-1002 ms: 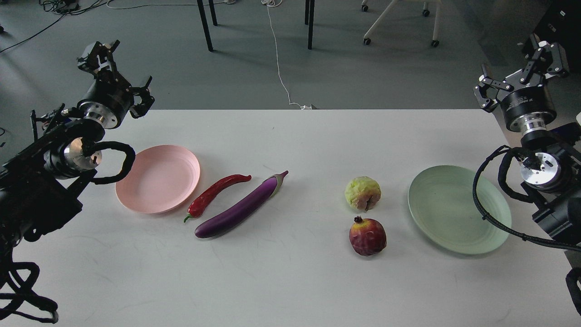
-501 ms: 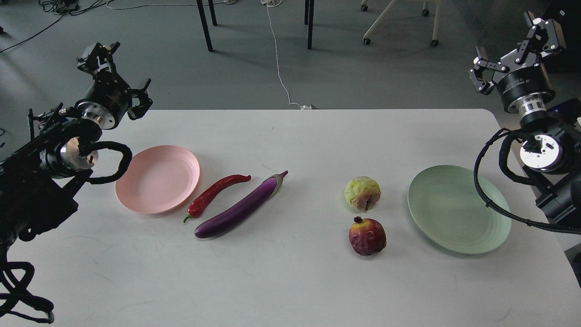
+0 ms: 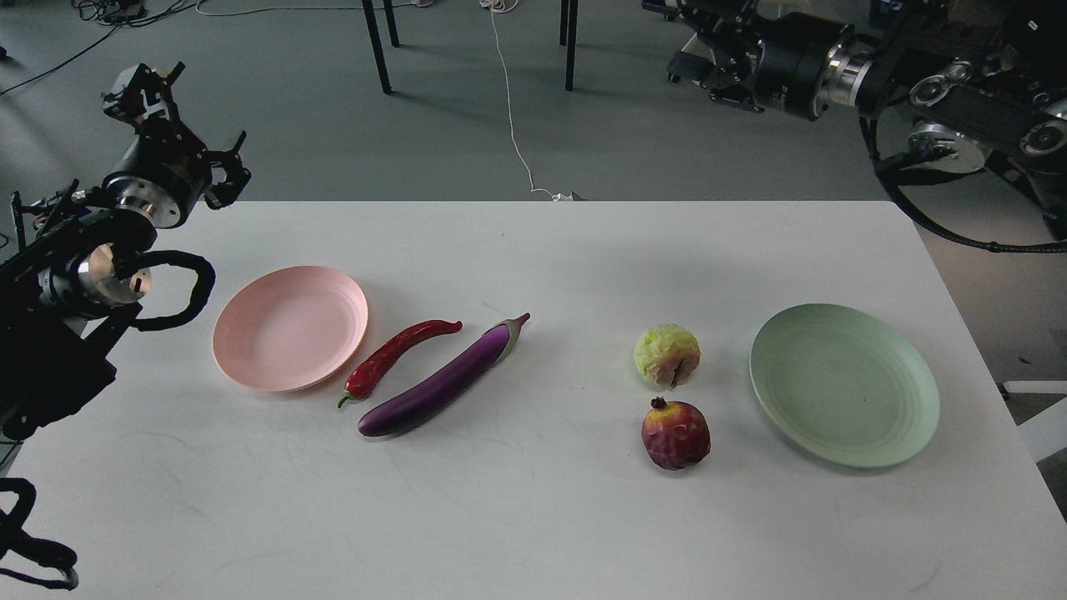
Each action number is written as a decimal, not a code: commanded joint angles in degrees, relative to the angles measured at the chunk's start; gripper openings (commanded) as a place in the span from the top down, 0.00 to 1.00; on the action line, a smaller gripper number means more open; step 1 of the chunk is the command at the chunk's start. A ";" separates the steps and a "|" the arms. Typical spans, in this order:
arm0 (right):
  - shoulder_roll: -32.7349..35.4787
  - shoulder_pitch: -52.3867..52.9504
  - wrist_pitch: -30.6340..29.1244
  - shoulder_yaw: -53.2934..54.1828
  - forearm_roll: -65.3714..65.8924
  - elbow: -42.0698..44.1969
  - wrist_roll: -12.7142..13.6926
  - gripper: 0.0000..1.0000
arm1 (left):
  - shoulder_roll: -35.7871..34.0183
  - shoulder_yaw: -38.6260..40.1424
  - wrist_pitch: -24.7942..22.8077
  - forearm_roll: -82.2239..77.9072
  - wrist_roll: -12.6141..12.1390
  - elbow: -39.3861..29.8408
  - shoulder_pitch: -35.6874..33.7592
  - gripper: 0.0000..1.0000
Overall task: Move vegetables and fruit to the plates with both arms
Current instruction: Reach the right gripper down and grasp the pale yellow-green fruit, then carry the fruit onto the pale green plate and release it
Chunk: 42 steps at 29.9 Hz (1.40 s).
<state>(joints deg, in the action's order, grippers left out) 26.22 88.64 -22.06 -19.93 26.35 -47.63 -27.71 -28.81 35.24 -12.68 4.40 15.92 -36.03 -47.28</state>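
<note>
On the white table [image 3: 533, 517] lie, left to right, a pale pink plate [image 3: 290, 327], a red chili pepper [image 3: 400, 354], a purple eggplant [image 3: 442, 379], a yellow-green fruit [image 3: 667, 355], a dark red pomegranate [image 3: 675, 433] in front of it, and a mint green plate [image 3: 844, 383]. Both plates hold nothing. My left gripper [image 3: 185, 127] is open and empty, raised beyond the table's far left corner, above and behind the pink plate. My right gripper [image 3: 679, 37] is open and empty, pointing left, high beyond the table's far edge, far from the fruit.
Dark table legs [image 3: 377, 46] and a white office chair base stand on the grey floor behind the table. A white cable [image 3: 513, 125] runs across the floor to the table's far edge. My left arm's cable loop [image 3: 187, 292] hangs next to the pink plate.
My right arm has swung up and to the left, from beside the green plate to high beyond the far edge. My left gripper has drifted a little left and back. The objects have not moved.
</note>
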 commanded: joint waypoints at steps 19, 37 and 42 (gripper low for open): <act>-15.68 1.72 7.47 -34.74 28.14 -5.37 3.71 0.05 | -0.55 3.08 -4.29 -0.01 0.34 -0.35 0.17 0.02; -18.22 -3.38 9.75 -35.00 24.71 -2.82 4.06 0.30 | -1.51 2.99 -5.16 0.00 0.52 -0.35 1.14 0.02; -17.00 -2.07 9.58 -34.83 24.71 -3.43 4.77 0.43 | -1.86 2.99 -5.60 0.08 0.43 -0.35 1.14 0.02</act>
<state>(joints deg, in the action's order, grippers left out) 8.21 85.48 -12.34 -54.96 51.10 -50.56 -23.12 -30.56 38.23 -18.18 4.49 16.44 -36.39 -46.11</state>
